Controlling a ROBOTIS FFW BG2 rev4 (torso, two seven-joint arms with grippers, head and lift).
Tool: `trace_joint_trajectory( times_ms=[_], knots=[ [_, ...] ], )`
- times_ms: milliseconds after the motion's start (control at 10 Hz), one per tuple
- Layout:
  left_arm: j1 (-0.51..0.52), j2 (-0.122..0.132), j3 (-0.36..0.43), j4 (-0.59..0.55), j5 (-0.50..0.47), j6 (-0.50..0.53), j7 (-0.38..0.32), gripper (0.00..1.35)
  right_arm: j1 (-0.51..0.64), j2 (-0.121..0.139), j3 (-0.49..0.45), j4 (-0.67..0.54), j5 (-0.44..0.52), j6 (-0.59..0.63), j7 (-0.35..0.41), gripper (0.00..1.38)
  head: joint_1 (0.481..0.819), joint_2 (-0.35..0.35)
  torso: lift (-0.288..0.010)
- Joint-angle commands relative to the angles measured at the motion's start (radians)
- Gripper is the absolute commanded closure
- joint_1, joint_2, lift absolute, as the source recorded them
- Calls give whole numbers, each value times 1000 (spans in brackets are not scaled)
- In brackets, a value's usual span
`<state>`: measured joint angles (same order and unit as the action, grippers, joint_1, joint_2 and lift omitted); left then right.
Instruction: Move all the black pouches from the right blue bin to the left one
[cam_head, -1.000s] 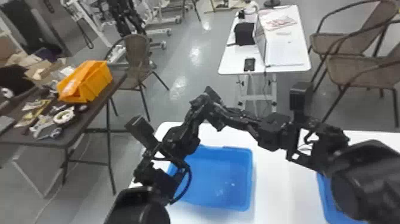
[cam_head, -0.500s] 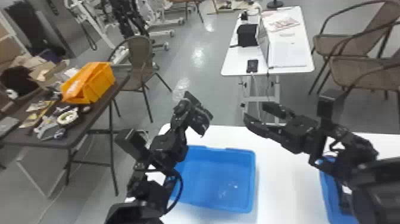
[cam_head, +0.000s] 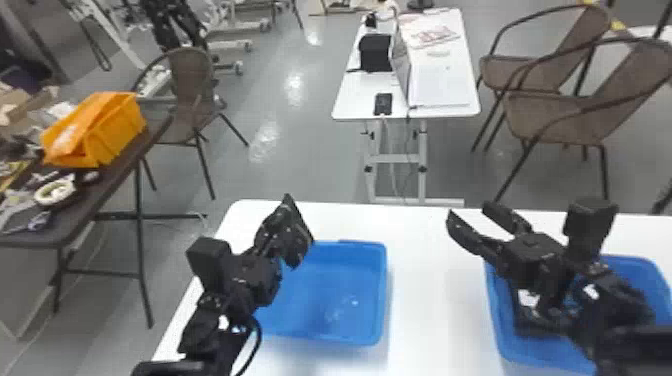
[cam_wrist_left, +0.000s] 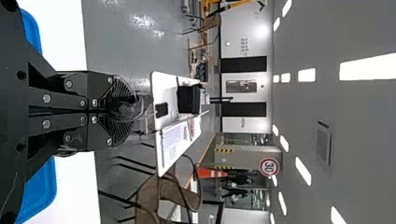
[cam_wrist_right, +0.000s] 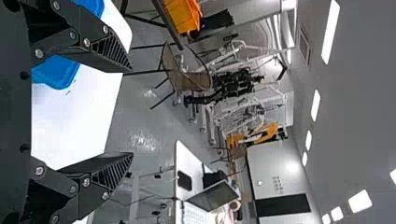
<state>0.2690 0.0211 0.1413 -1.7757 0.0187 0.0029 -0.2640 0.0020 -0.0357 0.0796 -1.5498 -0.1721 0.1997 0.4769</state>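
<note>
Both grippers have drawn nearer and apart. Left gripper (cam_wrist_left: 133, 112), clenched on a black pouch, sits by the left blue bin (cam_head: 345, 300), I judge for clearance; right gripper (cam_head: 468, 211) is released, presumably for what looks like a black pouch (cam_head: 532, 327) inside the right blue bin (cam_head: 540, 351).

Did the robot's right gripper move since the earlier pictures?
Yes, the right gripper went to the robot's right, from behind the left blue bin to past its right side.
</note>
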Motion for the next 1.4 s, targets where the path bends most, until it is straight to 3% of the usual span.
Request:
trace_joint_trajectory(
  times_ms=[0, 100, 200, 300, 500, 800, 1300],
  knots=[
    [2, -13, 6, 32, 15, -75, 0, 633, 21, -1, -32, -16, 37, 14, 0, 435, 695, 182, 0],
    [2, -12, 6, 32, 7, -107, 0, 67, 39, -1, -49, -33, 74, 26, 0, 433, 695, 167, 0],
    [2, -4, 3, 30, 10, -123, -1, 4, 67, -1, -67, -44, 95, 38, -4, 432, 695, 156, 0],
    [6, -1, 4, 28, 23, -146, -1, 171, 101, -1, -83, -46, 100, 38, -43, 432, 695, 144, 0],
    [7, -10, 8, 25, 56, -149, -1, 320, 124, -1, -135, -10, 115, 47, -67, 432, 695, 118, 0],
    [12, -13, 9, 25, 69, -156, -1, 328, 141, 0, -184, 74, 114, 53, -95, 444, 695, 63, 0],
    [16, -12, 9, 25, 86, -167, -3, 329, 102, 7, -193, 244, 92, 21, -155, 498, 695, 43, 0]
  ],
)
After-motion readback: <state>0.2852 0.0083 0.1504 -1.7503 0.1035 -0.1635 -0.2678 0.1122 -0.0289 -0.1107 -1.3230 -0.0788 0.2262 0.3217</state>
